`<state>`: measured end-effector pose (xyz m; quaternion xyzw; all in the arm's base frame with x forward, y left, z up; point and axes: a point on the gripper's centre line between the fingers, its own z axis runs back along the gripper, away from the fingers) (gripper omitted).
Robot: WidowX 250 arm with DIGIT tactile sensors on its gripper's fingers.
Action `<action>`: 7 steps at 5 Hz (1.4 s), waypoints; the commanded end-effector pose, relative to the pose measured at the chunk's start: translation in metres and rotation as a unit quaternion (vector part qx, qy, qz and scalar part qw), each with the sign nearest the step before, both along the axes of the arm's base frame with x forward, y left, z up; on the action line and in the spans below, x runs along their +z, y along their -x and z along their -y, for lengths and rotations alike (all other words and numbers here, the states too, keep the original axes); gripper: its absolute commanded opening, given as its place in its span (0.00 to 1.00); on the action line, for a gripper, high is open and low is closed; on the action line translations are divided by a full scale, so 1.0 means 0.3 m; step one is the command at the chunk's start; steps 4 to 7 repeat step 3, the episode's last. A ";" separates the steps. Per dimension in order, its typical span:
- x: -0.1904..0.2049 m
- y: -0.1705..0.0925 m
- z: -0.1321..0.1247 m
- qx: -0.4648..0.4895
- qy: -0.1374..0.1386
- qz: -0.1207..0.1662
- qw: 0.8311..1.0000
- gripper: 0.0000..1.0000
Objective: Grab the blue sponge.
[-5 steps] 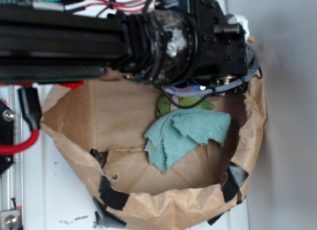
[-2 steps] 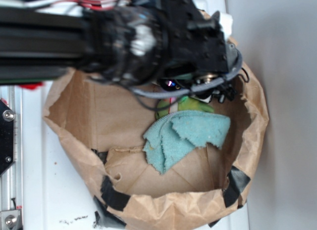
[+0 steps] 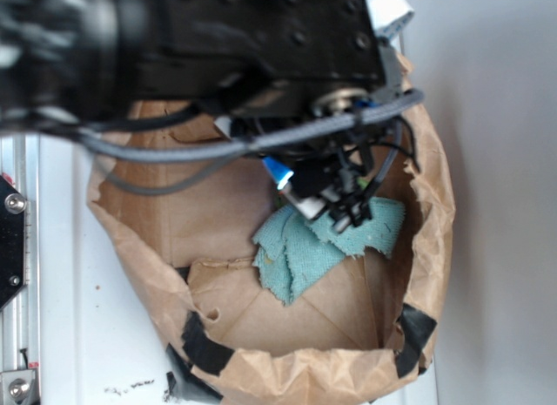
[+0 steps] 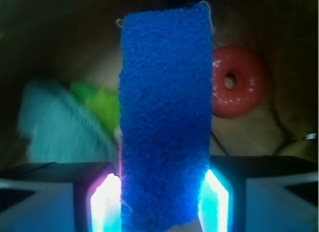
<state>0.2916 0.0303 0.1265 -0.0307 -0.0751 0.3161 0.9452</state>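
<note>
In the wrist view the gripper (image 4: 164, 192) is clamped on the blue sponge (image 4: 164, 112), which stands up between its lit fingers (image 4: 105, 202) above the paper bag (image 3: 435, 213), with an orange ring (image 4: 237, 82) just right of it and a teal cloth (image 3: 300, 248) to its left.

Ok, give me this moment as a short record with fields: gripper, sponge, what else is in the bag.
gripper: gripper shut on the blue sponge, a finger on either side
sponge: lengthwise between the fingers, reaching past the tips
container: brown paper bag, black tape on its rim
cloth: teal cloth on the bag floor
ring: orange ring beyond the sponge
green item: partly hidden, unclear
</note>
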 end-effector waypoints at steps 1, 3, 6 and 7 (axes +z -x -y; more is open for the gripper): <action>0.258 0.078 0.022 -0.090 0.029 0.060 0.994 0.00; 0.353 0.122 0.080 -0.091 -0.027 0.100 0.990 0.00; 0.353 0.122 0.080 -0.091 -0.027 0.100 0.990 0.00; 0.353 0.122 0.080 -0.091 -0.027 0.100 0.990 0.00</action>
